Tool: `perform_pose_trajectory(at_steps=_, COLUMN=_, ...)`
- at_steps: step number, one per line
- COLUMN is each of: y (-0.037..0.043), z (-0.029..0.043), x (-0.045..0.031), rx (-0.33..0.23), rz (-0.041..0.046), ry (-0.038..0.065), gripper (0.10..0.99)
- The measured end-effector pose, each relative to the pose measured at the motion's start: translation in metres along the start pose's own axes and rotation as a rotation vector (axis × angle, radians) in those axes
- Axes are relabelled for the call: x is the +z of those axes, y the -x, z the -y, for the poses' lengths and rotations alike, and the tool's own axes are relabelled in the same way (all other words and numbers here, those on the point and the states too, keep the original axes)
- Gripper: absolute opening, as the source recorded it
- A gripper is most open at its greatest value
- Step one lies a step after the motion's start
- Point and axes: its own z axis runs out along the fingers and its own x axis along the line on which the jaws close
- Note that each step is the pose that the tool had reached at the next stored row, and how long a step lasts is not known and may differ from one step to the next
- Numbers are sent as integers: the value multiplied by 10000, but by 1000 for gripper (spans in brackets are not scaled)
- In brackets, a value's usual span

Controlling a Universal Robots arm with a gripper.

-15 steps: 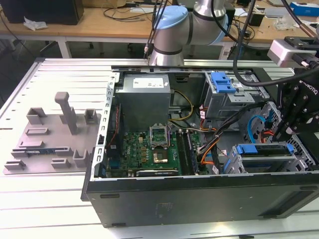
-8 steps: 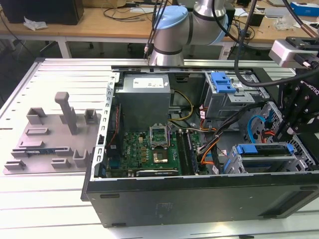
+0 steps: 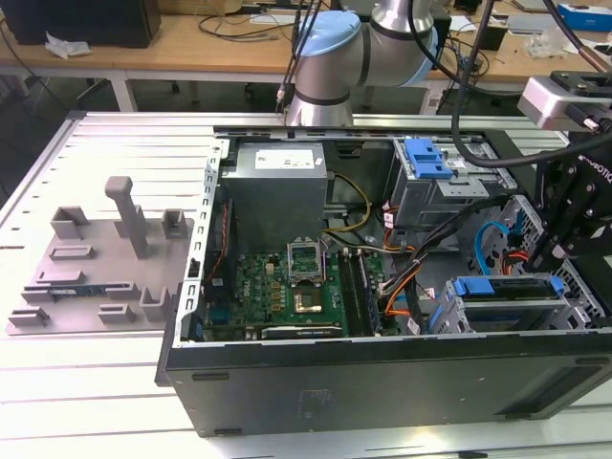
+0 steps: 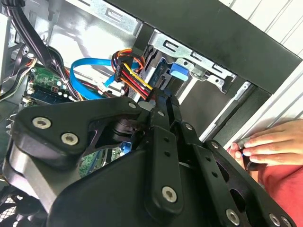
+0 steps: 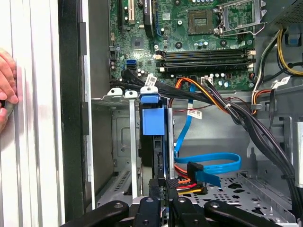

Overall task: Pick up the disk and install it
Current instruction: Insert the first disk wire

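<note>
Black jointed hand (image 5: 164,184), grip impossible to tell, sits right at the silver hard disk with blue plastic rails (image 3: 507,287), slotted into the grey metal drive cage (image 5: 120,137).

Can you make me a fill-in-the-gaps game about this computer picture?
1. The circuit board inside the computer case is ___.
2. The disk in the drive cage has ___ plastic rails.
3. The grey fixture lies on the exterior view's ___ of the case.
Missing words: green, blue, left.
</note>
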Motion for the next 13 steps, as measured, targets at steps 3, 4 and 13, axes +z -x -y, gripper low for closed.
perform_pose_trajectory(at_steps=3, y=9, z=-3, x=0, rx=-2, rz=1, ry=0, gripper=165)
perform_pose_trajectory(at_steps=4, y=10, z=-6, x=0, rx=0, rz=1, ry=1, gripper=165)
perform_pose_trajectory(at_steps=13, y=60, z=-16, x=12, rx=0, rz=1, ry=0, gripper=165)
